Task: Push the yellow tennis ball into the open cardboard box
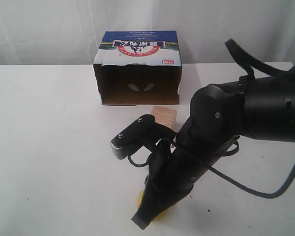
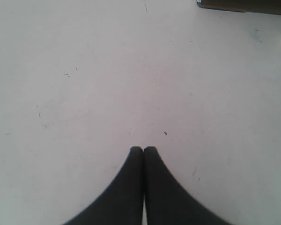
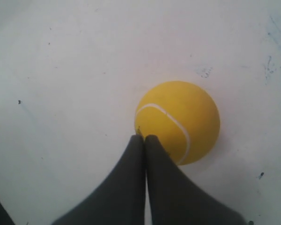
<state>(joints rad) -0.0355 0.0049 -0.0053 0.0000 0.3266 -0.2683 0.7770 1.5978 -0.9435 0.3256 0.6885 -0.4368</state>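
Observation:
The yellow tennis ball (image 3: 180, 117) rests on the white table, and its white seam shows in the right wrist view. My right gripper (image 3: 144, 137) is shut, holding nothing, with its tips above and just in front of the ball. In the exterior view that gripper (image 1: 140, 221) points down at the table's front edge and hides most of the ball (image 1: 141, 199). The open cardboard box (image 1: 137, 69) lies at the back with its brown opening facing the front. My left gripper (image 2: 143, 149) is shut over bare table; a corner of the box (image 2: 243, 4) shows in its view.
A pale wooden cube (image 1: 165, 116) sits just in front of the box's opening, between the box and the ball. The right arm (image 1: 246, 105) and its cable (image 1: 246, 187) stretch across the table's right half. A white curtain hangs behind.

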